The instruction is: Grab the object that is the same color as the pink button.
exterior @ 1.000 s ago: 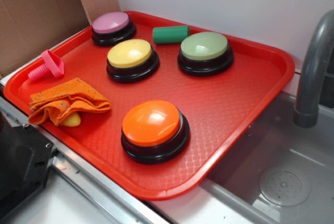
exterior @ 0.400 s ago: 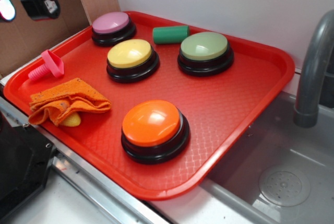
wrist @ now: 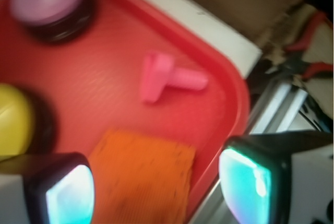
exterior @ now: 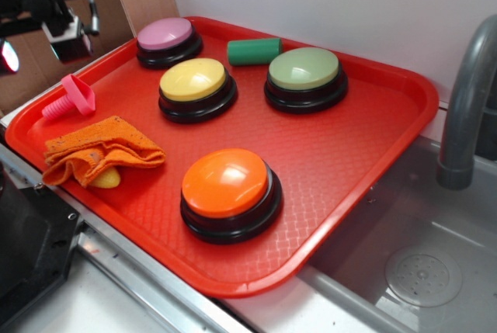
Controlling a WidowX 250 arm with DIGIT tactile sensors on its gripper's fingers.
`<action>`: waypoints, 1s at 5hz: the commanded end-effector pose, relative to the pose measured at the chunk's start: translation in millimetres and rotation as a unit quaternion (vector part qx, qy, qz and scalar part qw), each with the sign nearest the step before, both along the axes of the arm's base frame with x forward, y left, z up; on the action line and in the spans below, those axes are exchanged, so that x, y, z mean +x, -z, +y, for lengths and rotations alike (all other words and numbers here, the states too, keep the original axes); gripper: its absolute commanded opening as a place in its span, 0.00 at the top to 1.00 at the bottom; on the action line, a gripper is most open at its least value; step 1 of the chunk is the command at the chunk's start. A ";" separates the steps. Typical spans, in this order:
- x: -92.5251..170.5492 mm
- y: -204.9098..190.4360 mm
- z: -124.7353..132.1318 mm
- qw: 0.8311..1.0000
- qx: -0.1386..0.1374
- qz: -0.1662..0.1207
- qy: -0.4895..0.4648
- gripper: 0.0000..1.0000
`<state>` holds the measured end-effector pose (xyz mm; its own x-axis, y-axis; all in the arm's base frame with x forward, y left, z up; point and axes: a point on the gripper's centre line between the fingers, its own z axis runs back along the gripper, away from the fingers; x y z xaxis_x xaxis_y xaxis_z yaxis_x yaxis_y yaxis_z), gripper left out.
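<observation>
Fingers spread wide above red tray; grey sink beside it.

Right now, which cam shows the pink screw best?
Exterior: the pink screw is sharp, lying on its side at the tray's left edge. Wrist shows it larger and unobstructed but motion-blurred.

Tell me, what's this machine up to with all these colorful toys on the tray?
A robot arm hangs over the left end of the red tray, its gripper open and empty. It is after the small pink screw, which matches the pink button in color. The screw lies on its side near the tray's edge, beside the orange cloth, untouched.
</observation>
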<state>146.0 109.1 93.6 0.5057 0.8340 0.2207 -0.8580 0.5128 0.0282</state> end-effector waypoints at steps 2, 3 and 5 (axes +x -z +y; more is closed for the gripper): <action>13.5 46.8 38.8 0.993 -0.008 -0.030 -0.116 0.00; 15.1 59.5 42.6 0.993 -0.016 -0.028 -0.118 0.00; 21.6 68.7 42.3 0.998 -0.022 -0.041 -0.053 1.00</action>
